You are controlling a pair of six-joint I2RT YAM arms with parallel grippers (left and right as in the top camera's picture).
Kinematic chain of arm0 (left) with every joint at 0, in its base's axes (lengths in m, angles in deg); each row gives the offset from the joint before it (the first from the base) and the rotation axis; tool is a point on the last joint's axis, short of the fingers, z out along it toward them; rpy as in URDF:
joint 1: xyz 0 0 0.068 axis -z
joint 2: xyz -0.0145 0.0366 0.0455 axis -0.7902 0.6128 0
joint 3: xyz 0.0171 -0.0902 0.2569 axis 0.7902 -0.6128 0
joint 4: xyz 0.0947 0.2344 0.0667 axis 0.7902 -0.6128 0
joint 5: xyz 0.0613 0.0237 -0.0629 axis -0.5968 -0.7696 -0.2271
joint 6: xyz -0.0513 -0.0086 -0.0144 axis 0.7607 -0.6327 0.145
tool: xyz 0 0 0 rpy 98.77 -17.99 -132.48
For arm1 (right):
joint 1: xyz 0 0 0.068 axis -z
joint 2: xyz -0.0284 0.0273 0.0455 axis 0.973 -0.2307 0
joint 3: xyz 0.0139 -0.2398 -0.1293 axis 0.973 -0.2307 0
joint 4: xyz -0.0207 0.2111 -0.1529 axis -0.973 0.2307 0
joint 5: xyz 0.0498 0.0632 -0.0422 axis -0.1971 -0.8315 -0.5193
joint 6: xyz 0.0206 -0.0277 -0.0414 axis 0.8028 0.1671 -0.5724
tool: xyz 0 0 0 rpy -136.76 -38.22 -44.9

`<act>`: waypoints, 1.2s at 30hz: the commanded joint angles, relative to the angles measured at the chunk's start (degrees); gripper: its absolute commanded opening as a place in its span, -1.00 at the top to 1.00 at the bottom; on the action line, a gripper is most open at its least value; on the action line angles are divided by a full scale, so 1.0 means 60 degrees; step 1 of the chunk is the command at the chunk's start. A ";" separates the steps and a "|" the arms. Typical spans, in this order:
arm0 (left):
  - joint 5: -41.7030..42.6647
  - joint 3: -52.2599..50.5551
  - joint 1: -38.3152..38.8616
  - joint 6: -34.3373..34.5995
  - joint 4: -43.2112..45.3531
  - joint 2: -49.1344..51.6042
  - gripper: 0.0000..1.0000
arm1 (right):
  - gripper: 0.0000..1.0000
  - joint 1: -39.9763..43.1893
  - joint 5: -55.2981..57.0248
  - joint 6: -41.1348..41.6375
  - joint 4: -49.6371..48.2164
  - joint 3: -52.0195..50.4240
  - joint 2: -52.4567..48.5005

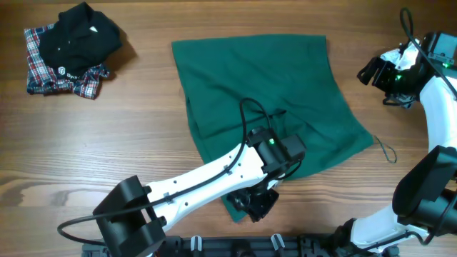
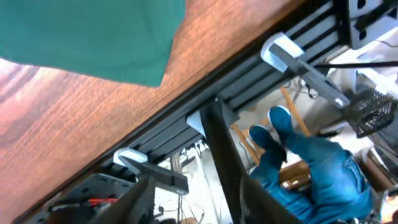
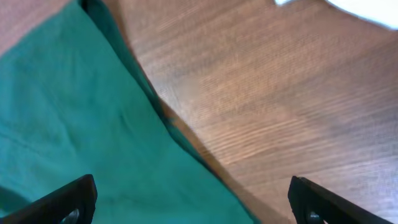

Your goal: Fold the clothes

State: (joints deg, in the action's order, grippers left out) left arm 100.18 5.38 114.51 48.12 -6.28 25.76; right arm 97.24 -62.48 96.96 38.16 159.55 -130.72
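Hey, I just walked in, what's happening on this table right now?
Two robot arms are folding the dark green garment, which lies roughly flat on the table. The left gripper hangs at its near corner, jaws apart, holding nothing. The right gripper is open, off the garment's far right edge. A black shirt on a plaid shirt sits at the far left corner.

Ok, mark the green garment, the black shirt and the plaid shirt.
Green garment (image 1: 271,86): overhead view, middle of the cloth.
Black shirt (image 1: 78,39): overhead view, its centre.
Plaid shirt (image 1: 36,68): overhead view, exposed left edge.
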 commanded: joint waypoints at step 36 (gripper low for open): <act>-0.2291 -0.0033 -0.2619 0.0080 0.1439 -0.0208 -0.82 | -0.96 0.0561 -0.0102 0.2838 0.0608 -0.3395 -0.0124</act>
State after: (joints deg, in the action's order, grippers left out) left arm 87.22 5.34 99.06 48.31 2.29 25.72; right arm 100.80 -60.09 112.74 43.37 140.86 -130.76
